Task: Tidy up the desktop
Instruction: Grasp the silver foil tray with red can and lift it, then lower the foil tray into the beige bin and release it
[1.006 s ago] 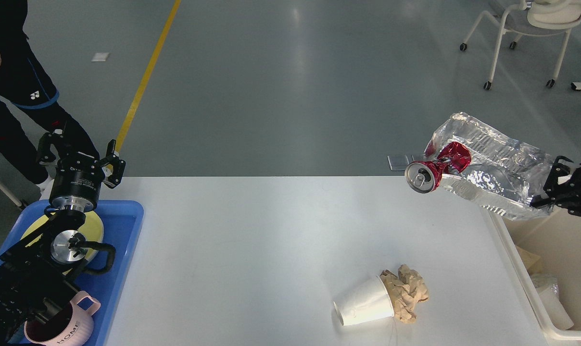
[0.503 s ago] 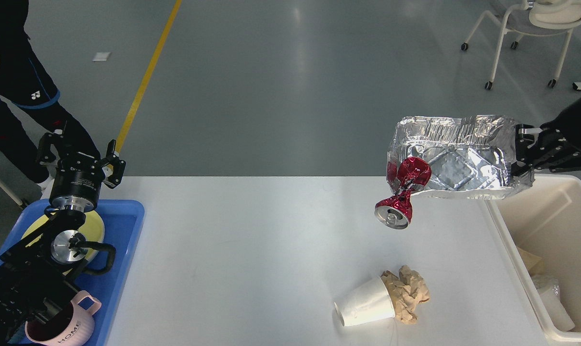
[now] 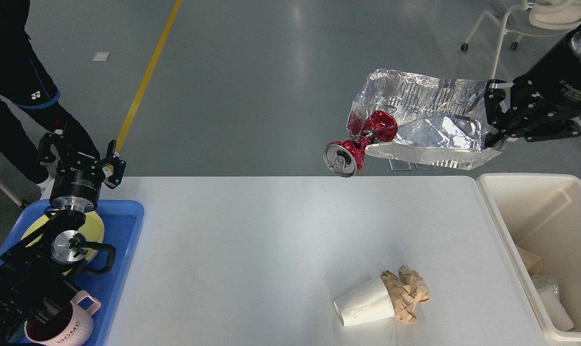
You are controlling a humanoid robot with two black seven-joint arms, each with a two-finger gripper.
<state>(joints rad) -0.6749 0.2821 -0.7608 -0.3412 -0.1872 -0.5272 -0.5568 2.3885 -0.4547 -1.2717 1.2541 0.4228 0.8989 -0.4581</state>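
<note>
Up and leftward goes the right gripper [image 3: 493,113], clamped on the foil tray [image 3: 425,127] with the crushed red can [image 3: 360,144] spilling out, above the tabletop [image 3: 271,240]. Left gripper [image 3: 81,151] spread apart over the blue tray [image 3: 122,226]. Cream bin [image 3: 550,211] holds scraps.

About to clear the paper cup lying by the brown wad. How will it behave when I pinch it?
The paper cup lies on its side on the desktop, so a nudge may roll it. It looks thin-walled, likely light and easily squashed. The crumpled brown paper at its mouth may shift with it.
</note>
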